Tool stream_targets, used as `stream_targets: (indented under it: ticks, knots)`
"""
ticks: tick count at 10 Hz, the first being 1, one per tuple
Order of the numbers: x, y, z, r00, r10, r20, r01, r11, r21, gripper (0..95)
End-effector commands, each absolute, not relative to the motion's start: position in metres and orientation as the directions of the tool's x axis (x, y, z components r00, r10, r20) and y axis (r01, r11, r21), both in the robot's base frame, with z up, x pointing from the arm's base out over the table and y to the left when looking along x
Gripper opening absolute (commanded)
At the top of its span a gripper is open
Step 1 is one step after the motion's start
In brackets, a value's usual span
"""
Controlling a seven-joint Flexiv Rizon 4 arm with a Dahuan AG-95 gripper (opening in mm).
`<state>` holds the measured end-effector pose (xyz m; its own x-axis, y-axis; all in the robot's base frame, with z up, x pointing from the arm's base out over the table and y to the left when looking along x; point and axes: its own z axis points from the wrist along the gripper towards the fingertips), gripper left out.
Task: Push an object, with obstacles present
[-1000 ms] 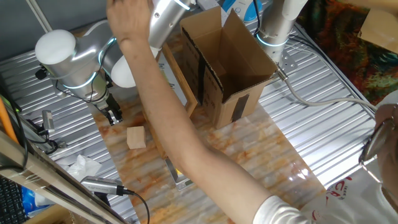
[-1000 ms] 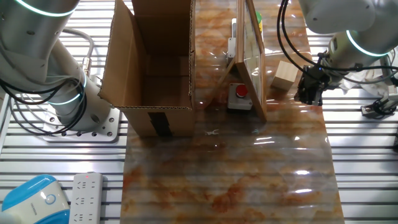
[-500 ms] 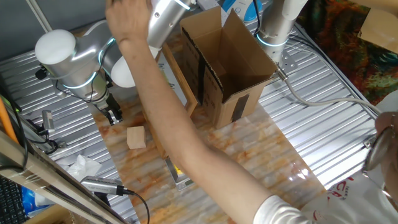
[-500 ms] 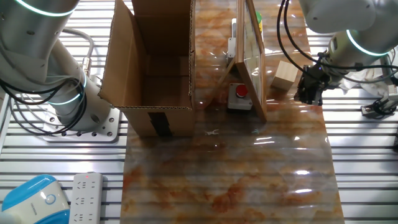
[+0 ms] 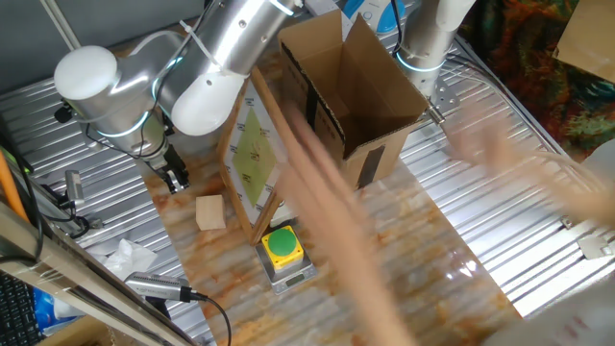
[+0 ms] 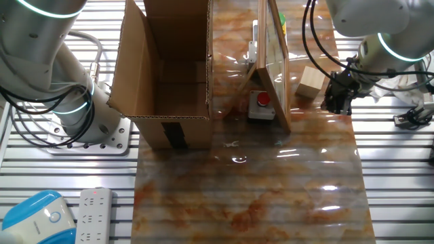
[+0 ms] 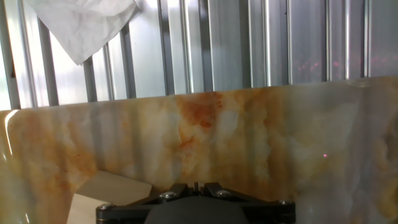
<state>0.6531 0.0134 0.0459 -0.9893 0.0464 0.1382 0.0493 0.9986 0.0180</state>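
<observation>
Wooden cube (image 5: 209, 212) unmoved beside the pincer (image 5: 177, 181), its opening indiscernible; the person's arm now a withdrawing blur.

A marbled orange-and-white mat (image 6: 271, 190) covered the middle of the ribbed metal tabletop (image 6: 393, 183). A crumpled white tissue (image 5: 128, 258) lay on the ribs near the mat's edge. A white power strip (image 6: 95, 215) sat beside a blue-and-white device (image 6: 37, 218) at one corner.

Lab: robot arm (image 5: 115, 86), slatted metal table (image 5: 500, 173)
</observation>
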Motion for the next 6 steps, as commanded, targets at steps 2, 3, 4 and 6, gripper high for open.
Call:
stream_targets:
  ticks: [2,3,4,6]
  knots:
    - [0.6528,0.0134,0.0462,-0.989,0.053,0.138,0.056,0.998,0.016,0.0]
    - [0.6528,0.0134,0.0462,-0.989,0.052,0.137,0.054,0.998,0.016,0.0]
    - [0.6528,0.0134,0.0462,-0.989,0.054,0.139,0.056,0.998,0.016,0.0]
    - [0.6528,0.0134,0.0462,-0.988,0.071,0.140,0.074,0.997,0.017,0.0]
